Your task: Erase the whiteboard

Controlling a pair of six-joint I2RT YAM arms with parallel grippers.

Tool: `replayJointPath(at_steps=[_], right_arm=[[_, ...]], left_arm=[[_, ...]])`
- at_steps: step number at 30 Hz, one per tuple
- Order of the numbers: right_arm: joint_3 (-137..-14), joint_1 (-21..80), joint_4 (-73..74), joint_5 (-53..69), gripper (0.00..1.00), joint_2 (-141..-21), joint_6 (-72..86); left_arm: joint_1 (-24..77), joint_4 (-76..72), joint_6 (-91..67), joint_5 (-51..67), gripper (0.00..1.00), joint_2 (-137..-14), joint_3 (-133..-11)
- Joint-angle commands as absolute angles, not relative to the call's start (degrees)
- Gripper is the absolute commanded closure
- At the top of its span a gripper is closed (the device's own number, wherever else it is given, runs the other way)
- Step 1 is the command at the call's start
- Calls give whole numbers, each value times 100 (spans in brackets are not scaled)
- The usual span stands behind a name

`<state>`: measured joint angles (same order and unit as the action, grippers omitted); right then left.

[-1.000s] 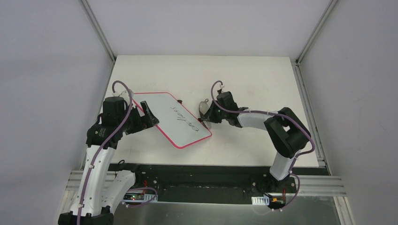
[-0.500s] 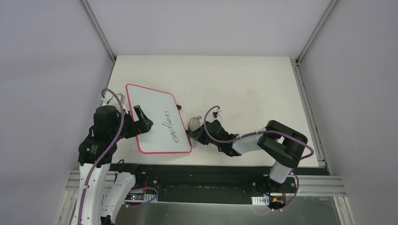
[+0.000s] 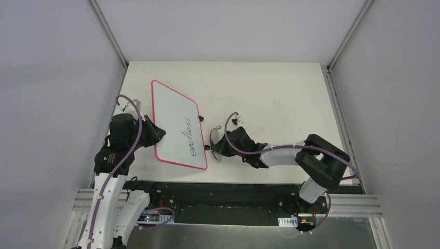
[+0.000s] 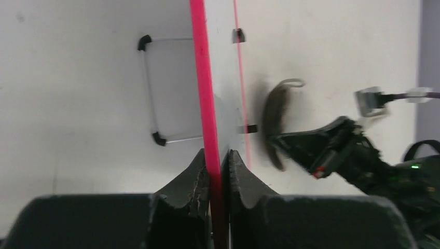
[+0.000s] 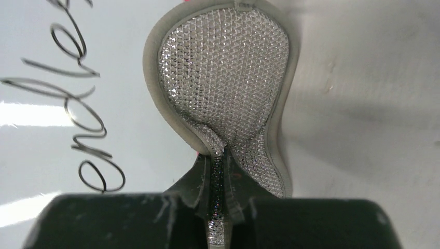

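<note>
The whiteboard point(image 3: 174, 116), white with a red-pink frame, sits tilted at the left of the table, with black handwriting point(image 3: 189, 137) near its right side. My left gripper point(image 3: 157, 136) is shut on its left edge. In the left wrist view the pink frame point(image 4: 202, 78) runs straight between the closed jaws of the left gripper point(image 4: 216, 162). My right gripper point(image 3: 222, 146) is shut on a grey peanut-shaped pad point(image 3: 214, 139) just right of the board. In the right wrist view the meshed pad point(image 5: 228, 88) stands up from the right gripper point(image 5: 222, 155), with the written board point(image 5: 62, 119) at its left.
A thin wire bracket with black corners point(image 4: 148, 88) sits beneath the board as its stand. Two small black tabs point(image 3: 200, 118) stick out at the board's right edge. Metal rails point(image 3: 340, 104) border the white table; bare tabletop point(image 3: 270, 93) stretches behind and to the right.
The whiteboard has swung round from a flat diagonal to a steeper slant. My left jaws have closed on its edge. The right gripper has brought the pad nearer, beside the board's right edge.
</note>
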<state>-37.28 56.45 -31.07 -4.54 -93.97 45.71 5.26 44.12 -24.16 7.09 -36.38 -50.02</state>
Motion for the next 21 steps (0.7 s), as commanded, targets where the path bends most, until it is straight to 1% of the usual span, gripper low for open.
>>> replayJointPath(at_steps=[1,6,9,13,15,17,21], right_arm=[[-4034,6104,-2549,-449,100,-9329,4193],[-4021,6881,-3260,-1263,100,-9503,4662],[-4050,6904,-3297,-1357,100,-9541,4655],[-4082,6722,-2694,-1670,100,-9156,4361],[-4174,6495,-2453,-1479,100,-9109,4192],[-4395,6322,-2472,-1061,100,-9342,3854],[-5521,6536,-2085,-573,100,-10178,3508]], left_arm=[[600,4281,-1793,797,99,-4168,-4684],[600,4203,-1663,913,100,-4567,-4564],[598,4102,-1705,877,100,-4641,-4422],[622,4141,-1769,936,100,-4792,-4440],[625,4081,-1792,1063,100,-4843,-4420],[624,4059,-1789,1178,100,-4893,-4418],[629,4029,-1776,1332,100,-4984,-4421]])
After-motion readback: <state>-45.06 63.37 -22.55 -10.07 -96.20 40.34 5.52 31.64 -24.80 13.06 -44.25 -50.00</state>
